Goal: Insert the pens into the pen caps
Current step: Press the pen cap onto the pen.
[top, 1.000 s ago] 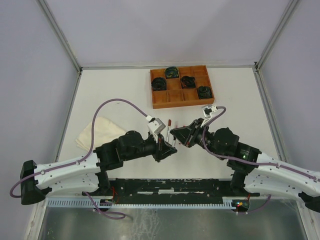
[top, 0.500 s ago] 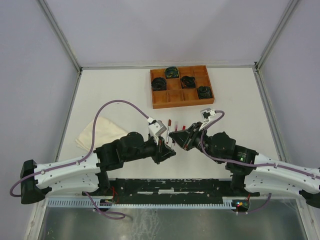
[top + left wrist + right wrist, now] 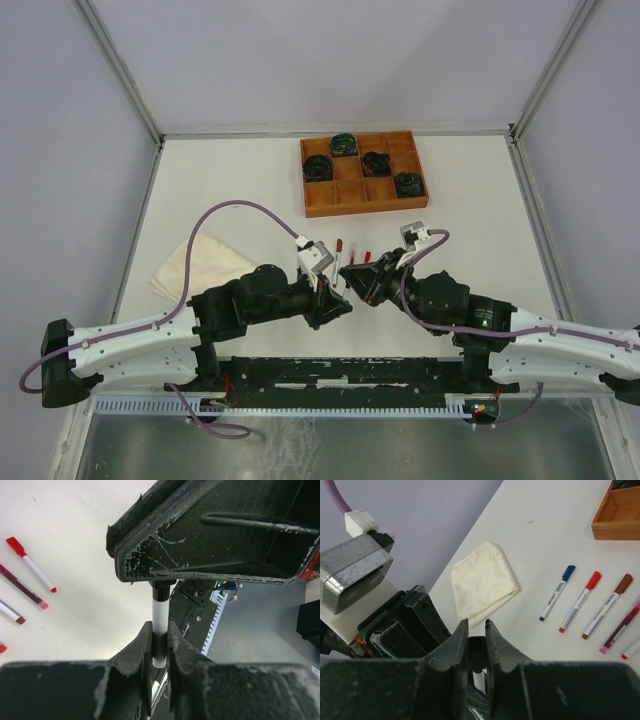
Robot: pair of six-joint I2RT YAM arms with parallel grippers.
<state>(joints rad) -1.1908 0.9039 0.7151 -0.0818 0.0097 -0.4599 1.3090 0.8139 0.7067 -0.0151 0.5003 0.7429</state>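
My left gripper is shut on a white-barrelled pen and holds it upright above the table. My right gripper is shut on a black pen cap, which sits over the pen's end. The white barrel shows just below the cap. In the top view the two grippers, left and right, meet tip to tip at the table's near middle. Several capped pens lie on the table: blue, red, brown and a maroon one.
A folded cream cloth lies at the left. A wooden compartment tray with dark coiled cable bundles stands at the back middle. Loose pens lie just behind the grippers. Grey walls enclose the table.
My right gripper has barely moved and is still close to my left gripper. The left arm has barely moved.
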